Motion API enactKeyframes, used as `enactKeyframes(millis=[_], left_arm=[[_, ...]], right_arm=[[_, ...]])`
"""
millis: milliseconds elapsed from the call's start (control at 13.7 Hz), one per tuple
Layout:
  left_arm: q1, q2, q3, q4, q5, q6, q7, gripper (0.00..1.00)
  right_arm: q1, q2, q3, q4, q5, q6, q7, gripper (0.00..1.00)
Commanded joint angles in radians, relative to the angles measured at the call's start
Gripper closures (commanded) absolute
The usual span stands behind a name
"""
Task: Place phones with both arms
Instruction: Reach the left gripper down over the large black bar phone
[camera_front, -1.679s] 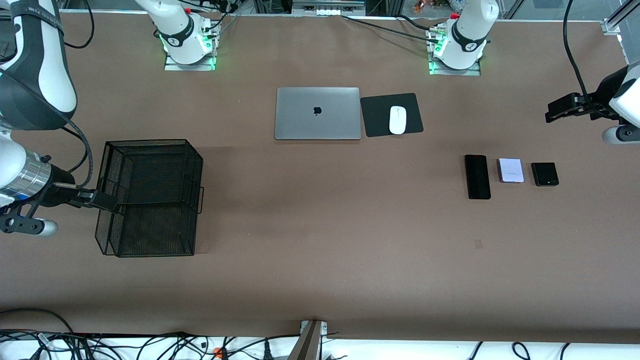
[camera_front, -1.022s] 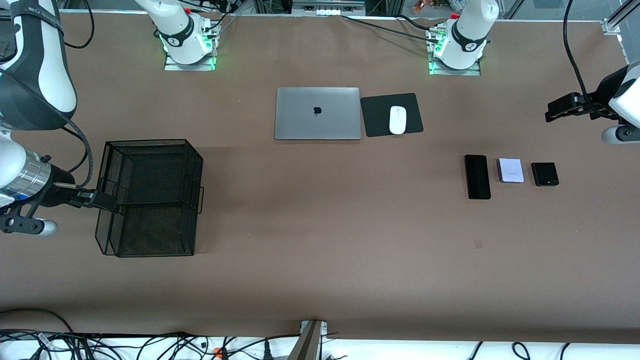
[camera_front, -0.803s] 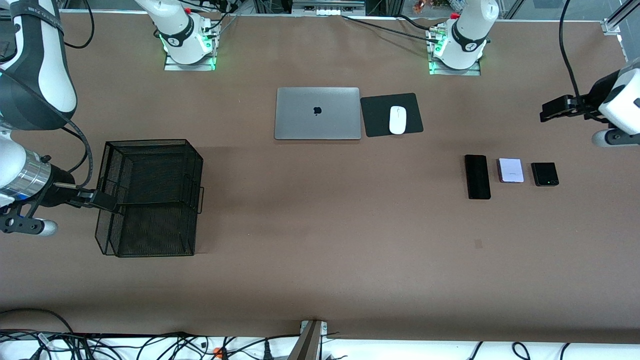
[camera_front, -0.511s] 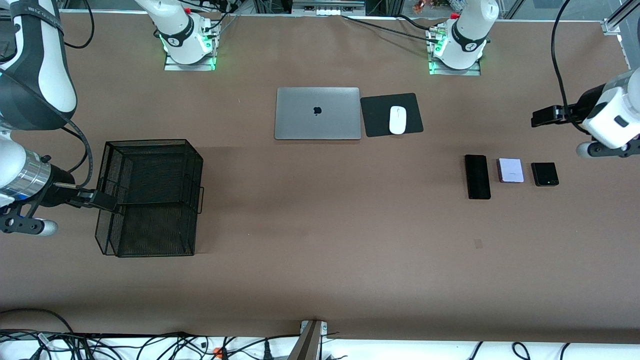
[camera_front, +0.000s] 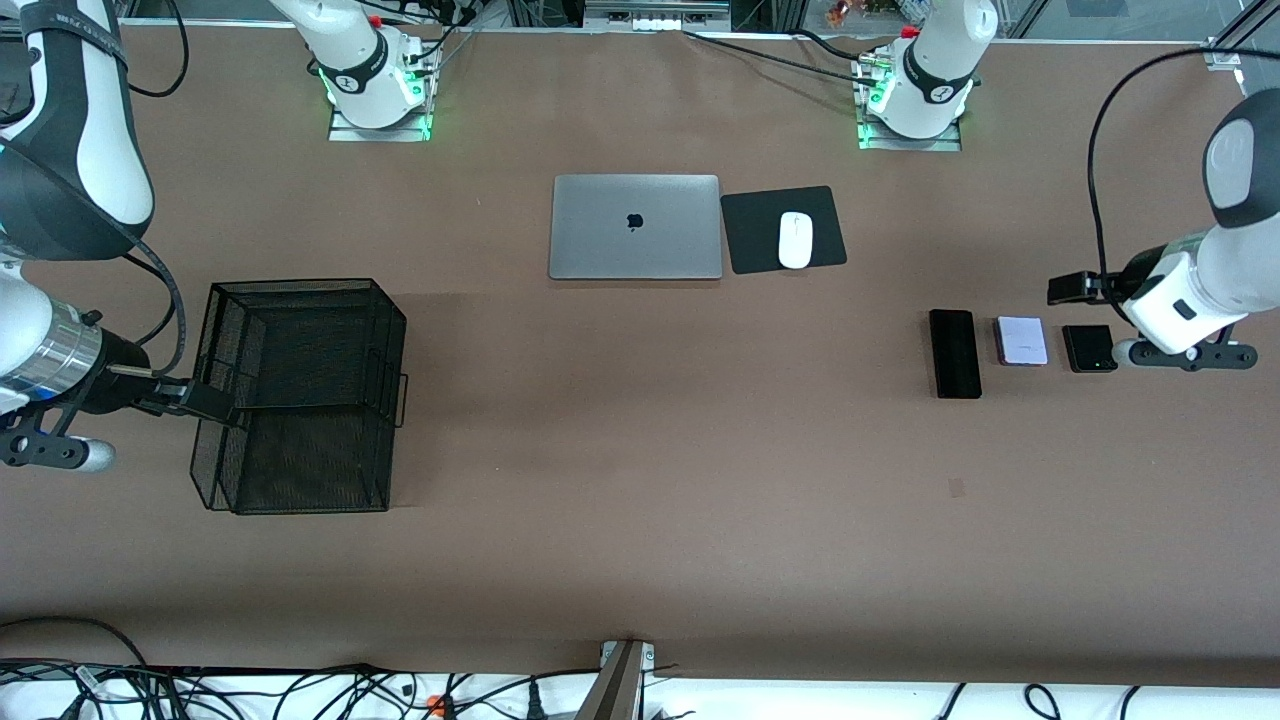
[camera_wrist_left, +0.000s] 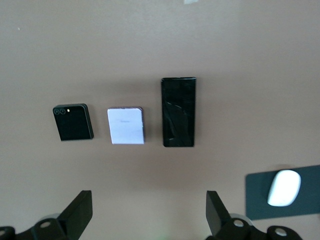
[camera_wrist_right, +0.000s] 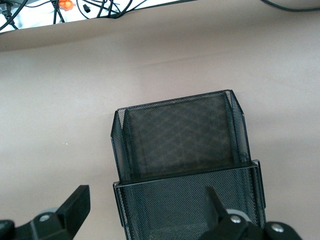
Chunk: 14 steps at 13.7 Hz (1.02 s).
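L gripper (camera_wrist_left: 147, 215) jaws apart, empty, over the table by the 3 phones: long black phone (camera_front: 955, 353), lavender phone (camera_front: 1021, 340), green-dot phone (camera_front: 1089, 348). Center on one, drop straight. R gripper (camera_wrist_right: 145, 212) apart, waits over mesh basket (camera_front: 300, 395)

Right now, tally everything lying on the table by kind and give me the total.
Phones: 3 (long narrow black slab phone, squarish lavender-white phone, squarish black phone with green dot)
Silver closed laptop: 1
White computer mouse: 1
Black mouse pad: 1
Black wire-mesh basket: 1
Total: 7
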Motion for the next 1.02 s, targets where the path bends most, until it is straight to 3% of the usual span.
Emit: enactKeyframes(millis=[0,584,949], left_arm=[[0.024,0.005,-0.004,-0.084,0.016,0.122,0.047,0.00],[0.036,0.019,-0.005,-0.432,0.017,0.642,0.048,0.00],[-0.002,0.123,-0.019,-0.517,0.016,0.873,0.032,0.00]], right_arm=[[-0.001,-0.013,0.001,-0.006,-0.004,-0.006,-0.011,0.00],[-0.003,-0.013,0.001,-0.007,0.000,-0.006,-0.009,0.00],[-0.005,-0.013,0.001,-0.007,0.005,-0.006,-0.009,0.00]])
